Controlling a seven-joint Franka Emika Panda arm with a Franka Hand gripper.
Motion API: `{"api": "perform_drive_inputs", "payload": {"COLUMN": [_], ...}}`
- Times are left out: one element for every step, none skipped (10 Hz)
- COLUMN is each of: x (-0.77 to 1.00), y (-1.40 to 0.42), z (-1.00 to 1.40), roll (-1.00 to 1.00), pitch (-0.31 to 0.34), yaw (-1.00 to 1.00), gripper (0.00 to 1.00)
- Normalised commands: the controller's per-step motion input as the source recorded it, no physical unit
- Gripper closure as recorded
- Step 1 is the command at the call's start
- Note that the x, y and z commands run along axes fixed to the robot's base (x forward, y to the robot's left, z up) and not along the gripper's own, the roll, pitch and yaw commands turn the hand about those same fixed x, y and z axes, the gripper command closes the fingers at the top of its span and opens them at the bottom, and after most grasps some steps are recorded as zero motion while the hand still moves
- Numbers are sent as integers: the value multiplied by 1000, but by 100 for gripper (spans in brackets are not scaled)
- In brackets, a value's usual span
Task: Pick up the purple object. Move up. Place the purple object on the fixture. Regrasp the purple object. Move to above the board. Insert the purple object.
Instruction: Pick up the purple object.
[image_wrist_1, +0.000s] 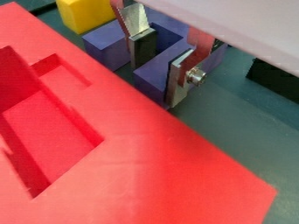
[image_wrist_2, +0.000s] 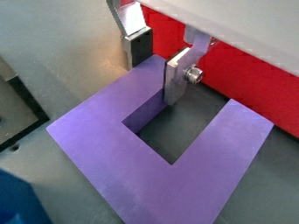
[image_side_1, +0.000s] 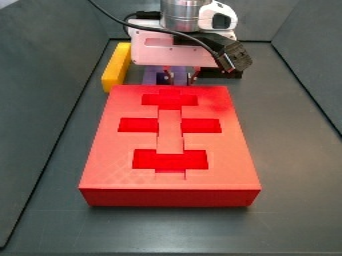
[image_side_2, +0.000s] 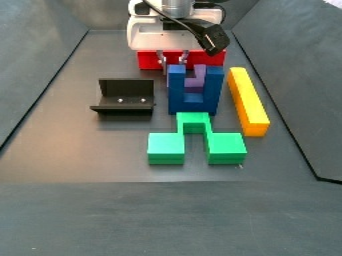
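Observation:
The purple object (image_wrist_2: 105, 149) lies flat on the dark floor just behind the red board (image_side_1: 114, 150), its notch opening toward the board (image_wrist_2: 251, 74). My gripper (image_wrist_2: 156, 81) straddles the prong on the black bracket's side. One finger is down in the notch and the other outside, both pressed to the prong (image_wrist_1: 149, 83). In a side view the gripper (image_side_2: 187, 62) stands over the purple object (image_side_2: 210, 88), which rests on the floor. The fixture (image_side_2: 123, 97) stands empty.
A blue U-shaped block (image_side_2: 175, 90) stands a little apart from the purple one. A long yellow bar (image_side_2: 247, 100) lies on its other side. One green block sits nearer the front. Dark walls ring the floor.

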Motion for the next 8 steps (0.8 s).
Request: {"api": "perform_drive_inputs", "payload": {"x": [0,0,0,0,0,0,0,0], "y": [0,0,0,0,0,0,0,0], "z": [0,0,0,0,0,0,0,0], "roll": [0,0,0,0,0,0,0,0], "pitch": [0,0,0,0,0,0,0,0], "yaw": [0,0,0,0,0,0,0,0], "gripper": [100,100,100,100,100,100,100,100]}}
